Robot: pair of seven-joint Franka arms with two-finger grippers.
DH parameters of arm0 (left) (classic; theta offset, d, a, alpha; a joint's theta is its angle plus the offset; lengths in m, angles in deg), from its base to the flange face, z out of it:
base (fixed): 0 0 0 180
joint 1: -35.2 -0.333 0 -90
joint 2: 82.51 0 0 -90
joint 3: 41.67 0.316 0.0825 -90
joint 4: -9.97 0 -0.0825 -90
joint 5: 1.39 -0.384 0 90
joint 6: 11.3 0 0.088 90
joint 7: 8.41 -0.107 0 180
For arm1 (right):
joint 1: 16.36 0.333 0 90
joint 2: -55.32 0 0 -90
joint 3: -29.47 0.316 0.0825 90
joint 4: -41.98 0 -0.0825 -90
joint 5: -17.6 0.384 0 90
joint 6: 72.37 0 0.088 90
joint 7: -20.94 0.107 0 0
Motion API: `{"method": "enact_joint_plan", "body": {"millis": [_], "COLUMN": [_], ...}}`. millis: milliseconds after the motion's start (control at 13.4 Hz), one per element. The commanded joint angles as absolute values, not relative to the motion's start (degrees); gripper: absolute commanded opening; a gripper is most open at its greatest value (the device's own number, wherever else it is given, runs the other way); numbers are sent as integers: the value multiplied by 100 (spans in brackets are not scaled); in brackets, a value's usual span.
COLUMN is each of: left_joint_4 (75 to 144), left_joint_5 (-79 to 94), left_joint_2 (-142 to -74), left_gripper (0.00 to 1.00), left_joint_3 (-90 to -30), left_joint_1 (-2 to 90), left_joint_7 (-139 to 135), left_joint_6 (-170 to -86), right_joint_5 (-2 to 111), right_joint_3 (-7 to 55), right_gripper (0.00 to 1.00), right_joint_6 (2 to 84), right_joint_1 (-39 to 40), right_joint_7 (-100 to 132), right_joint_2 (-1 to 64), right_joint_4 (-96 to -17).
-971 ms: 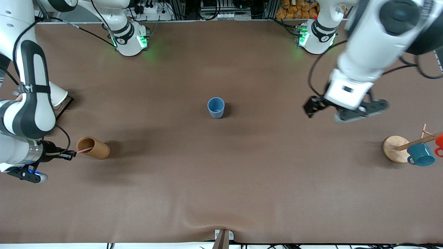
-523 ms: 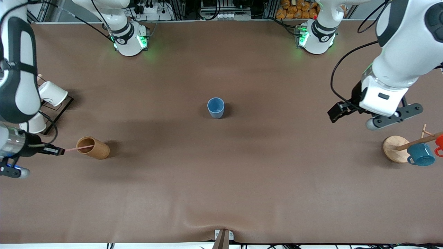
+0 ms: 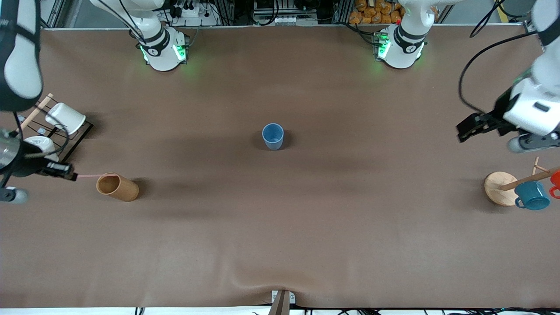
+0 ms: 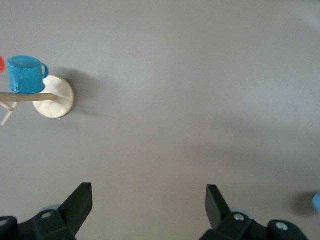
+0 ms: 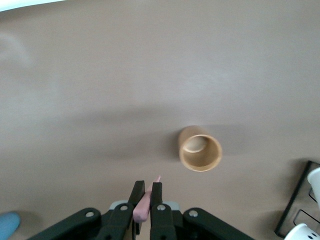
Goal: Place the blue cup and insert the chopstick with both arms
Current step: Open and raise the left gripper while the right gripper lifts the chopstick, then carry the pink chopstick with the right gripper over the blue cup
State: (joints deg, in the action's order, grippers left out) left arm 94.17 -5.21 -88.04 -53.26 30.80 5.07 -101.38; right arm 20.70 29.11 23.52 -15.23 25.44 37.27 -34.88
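Note:
The blue cup (image 3: 273,136) stands upright at the middle of the table, apart from both grippers; a sliver of it shows in the left wrist view (image 4: 316,202) and in the right wrist view (image 5: 8,223). My right gripper (image 3: 69,175) is shut on the pale-pink chopstick (image 3: 89,175), held above the table at the right arm's end, its tip by the rim of the brown tube (image 3: 117,187). In the right wrist view the chopstick (image 5: 146,202) sits between the fingers. My left gripper (image 3: 464,129) is open and empty above the left arm's end.
The brown tube (image 5: 200,148) stands open-topped near the right arm's end. A black rack with white cups (image 3: 65,118) stands beside it. A wooden mug rack (image 3: 499,187) with a teal mug (image 3: 532,195) stands at the left arm's end, also in the left wrist view (image 4: 53,97).
My right gripper has drawn the chopstick out of the brown tube and away from it, toward the table's end. My left arm has swung from near the middle toward its own end.

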Motion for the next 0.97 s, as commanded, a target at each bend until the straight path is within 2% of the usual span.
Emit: {"method": "enact_joint_plan", "body": {"millis": [0,374,598,897], "left_joint_4": [9487,9864,9908,9900], "left_joint_5": [-175,-25,-25,-25], "left_joint_2": [-8506,-8111,-7988,-7995], "left_gripper": [100,100,100,100], "left_joint_3": [-4845,-4044,-4026,-4026], "left_joint_1": [3168,3546,3564,3476], "left_joint_7": [-145,-709,-718,-727], "left_joint_6": [-9753,-9541,-9541,-9576], "right_joint_5": [2112,2094,2103,2121], "right_joint_3": [2877,2868,2877,2894], "right_gripper": [0,0,0,0], "right_joint_6": [2352,2318,2036,2254], "right_joint_1": [-1014,208,805,1614], "right_joint_7": [2401,2384,2103,1848], "right_joint_2": [3827,3835,3931,3897], "right_joint_4": [-3527,-3571,-3597,-3624]}}
